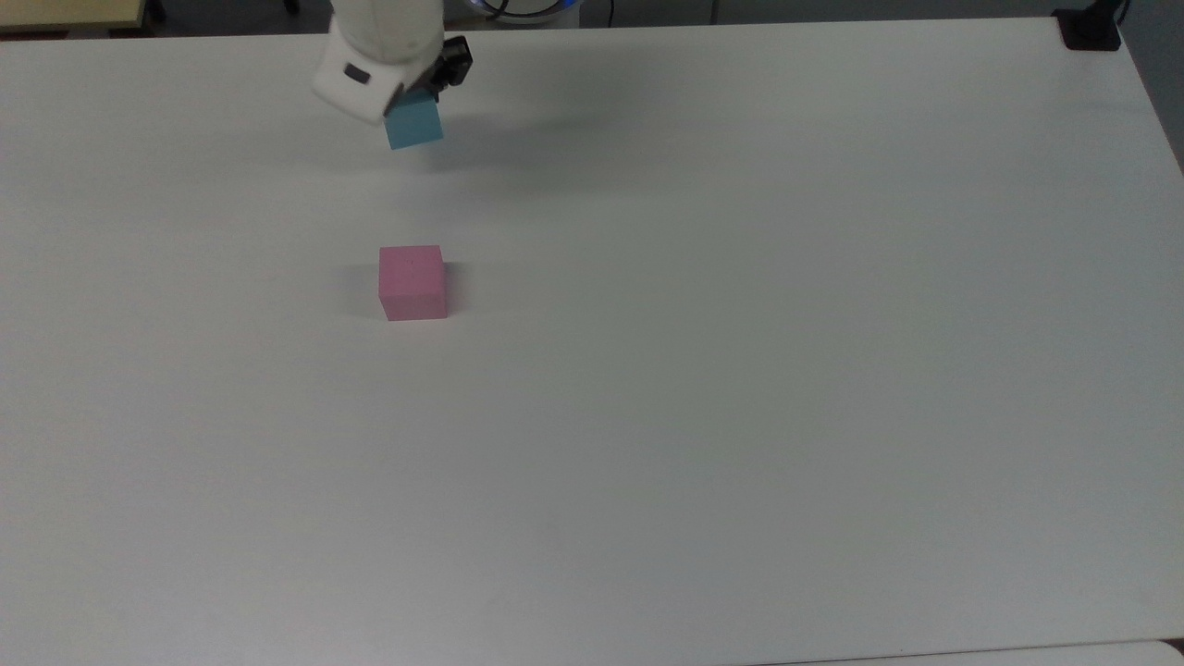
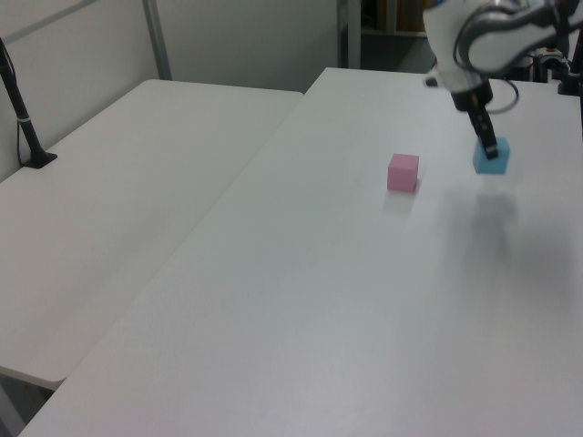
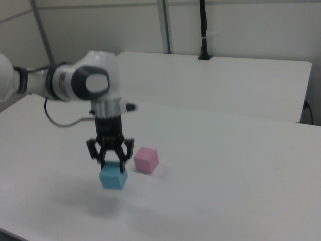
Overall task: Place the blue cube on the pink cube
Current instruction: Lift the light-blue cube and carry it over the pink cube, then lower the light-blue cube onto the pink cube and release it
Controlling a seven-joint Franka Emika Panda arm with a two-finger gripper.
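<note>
A broad white matte table [image 1: 740, 416] fills the top view, evenly lit, with soft grey shadows near its far edge. A second white table [image 2: 118, 209] stands edge to edge with it — on the left view's left. A black post on a flat black base [image 2: 25, 127] rises from that second table. Pale partition walls [image 3: 241, 25] with grey metal uprights [image 2: 157, 41] stand behind.
</note>
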